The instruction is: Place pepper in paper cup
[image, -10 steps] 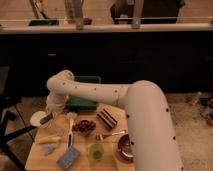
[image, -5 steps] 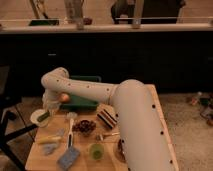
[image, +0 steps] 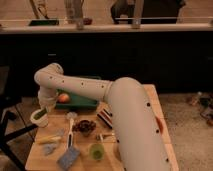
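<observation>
The white paper cup (image: 38, 120) stands at the left edge of the wooden table (image: 87, 162). A small green shape, the pepper (image: 40, 113), shows at the cup's rim, right under my gripper. My gripper (image: 44, 106) hangs directly over the cup, at the end of the white arm (image: 95, 90) that reaches across from the right. The pepper is still held.
A green tray (image: 80, 104) with an orange-red fruit (image: 63, 98) sits behind the cup. On the table are a dark red bowl (image: 85, 126), a green translucent cup (image: 96, 151), a yellow elongated item (image: 49, 139), a blue sponge (image: 67, 157) and a striped packet (image: 106, 118).
The arm has swung further left and the gripper has moved from beside the tray to just above the paper cup.
</observation>
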Available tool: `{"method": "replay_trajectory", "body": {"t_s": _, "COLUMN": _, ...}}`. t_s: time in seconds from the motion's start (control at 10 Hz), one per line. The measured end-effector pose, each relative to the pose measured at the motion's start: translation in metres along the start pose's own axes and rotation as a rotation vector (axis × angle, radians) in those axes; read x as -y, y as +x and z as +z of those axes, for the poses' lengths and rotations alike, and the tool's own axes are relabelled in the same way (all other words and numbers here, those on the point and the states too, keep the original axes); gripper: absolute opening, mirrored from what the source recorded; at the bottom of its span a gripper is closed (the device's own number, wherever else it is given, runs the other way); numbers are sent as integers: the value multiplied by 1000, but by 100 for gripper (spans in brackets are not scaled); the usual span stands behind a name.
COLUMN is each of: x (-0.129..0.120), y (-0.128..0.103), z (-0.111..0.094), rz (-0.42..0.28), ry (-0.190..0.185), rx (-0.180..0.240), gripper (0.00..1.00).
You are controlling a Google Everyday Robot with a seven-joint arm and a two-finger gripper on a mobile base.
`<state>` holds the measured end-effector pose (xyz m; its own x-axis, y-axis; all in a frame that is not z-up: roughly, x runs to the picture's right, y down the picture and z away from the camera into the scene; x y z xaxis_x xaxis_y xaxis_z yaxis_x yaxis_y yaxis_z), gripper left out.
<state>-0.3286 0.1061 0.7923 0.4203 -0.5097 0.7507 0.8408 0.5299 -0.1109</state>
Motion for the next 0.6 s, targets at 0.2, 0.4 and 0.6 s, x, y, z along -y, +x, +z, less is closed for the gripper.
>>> {"method": "replay_trajectory", "body": {"t_s": 0.2, "x": 8, "y": -3, "z": 0, "rz": -12, "ry": 4, "rx": -4, "gripper": 3}}
{"method": "replay_trajectory", "body": {"t_s": 0.4, "x": 21, "y": -8, "z": 4, "rz": -28, "ry": 11, "rx": 0, "gripper": 3}}
{"method": "replay_trajectory", "body": {"t_s": 0.6, "x": 27, "y": -12, "z": 8, "rz": -38, "ry": 16, "rx": 8, "gripper": 3}}
